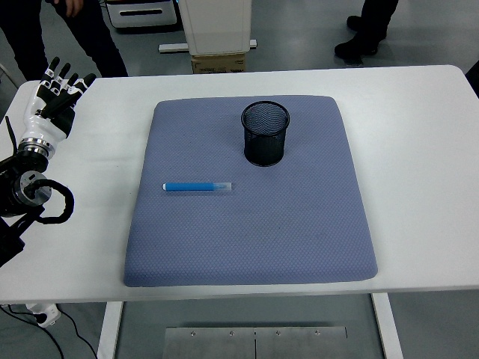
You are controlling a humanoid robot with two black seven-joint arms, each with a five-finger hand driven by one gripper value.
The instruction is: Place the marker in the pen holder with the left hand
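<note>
A blue marker (197, 187) with a clear cap end lies flat on the grey-blue mat (299, 239), left of the mat's middle, pointing left to right. A black mesh pen holder (265, 133) stands upright near the mat's far edge, up and to the right of the marker. My left hand (60, 88) is over the table's far left corner, well away from the marker, with its fingers spread and holding nothing. The right arm is out of sight.
The white table (419, 149) extends around the mat on all sides. People's legs stand beyond the far edge at top left (90, 30) and top right (367, 30). A cardboard box (218, 63) and white equipment sit behind the table.
</note>
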